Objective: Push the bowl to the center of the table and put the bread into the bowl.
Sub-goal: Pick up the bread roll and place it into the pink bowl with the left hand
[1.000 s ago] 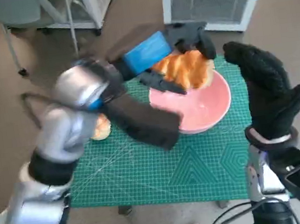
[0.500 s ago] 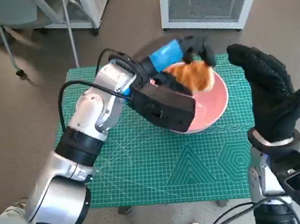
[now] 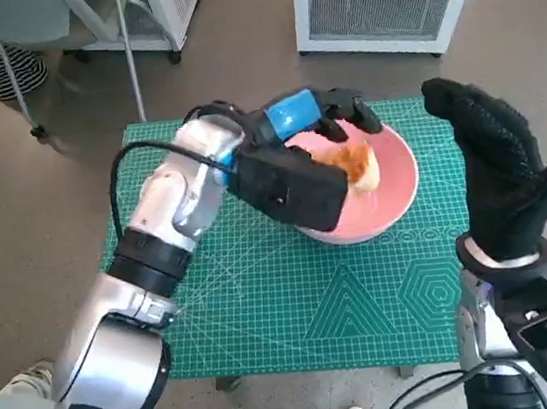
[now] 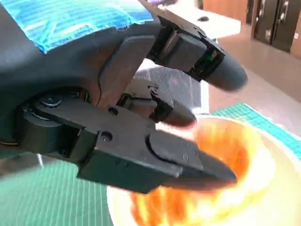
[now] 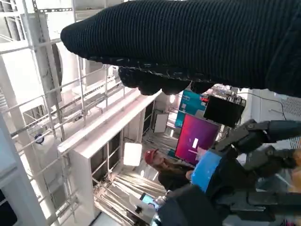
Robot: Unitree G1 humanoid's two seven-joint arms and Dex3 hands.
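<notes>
- The bowl [image 3: 378, 196] sits on the green mat [image 3: 297, 302] toward the far right of the desk.
- The bread [image 3: 357, 165] lies inside the bowl, near its middle.
- The left hand [image 3: 313, 119] hangs over the bowl, fingers spread just above the bread; from the blurred wrist view it seems to hold nothing.
- The right hand [image 3: 496, 170] stands upright beside the bowl, fingers apart, empty.

A pink round bowl [image 3: 393, 189] is seen upright on the green bench [image 3: 347, 306], towards its far right part. A golden-brown piece of bread [image 3: 357, 163] is seen inside the bowl, near its middle. In the left wrist view the bread [image 4: 225, 155] appears as a blurred orange mass within the pale bowl rim [image 4: 277, 197].
</notes>
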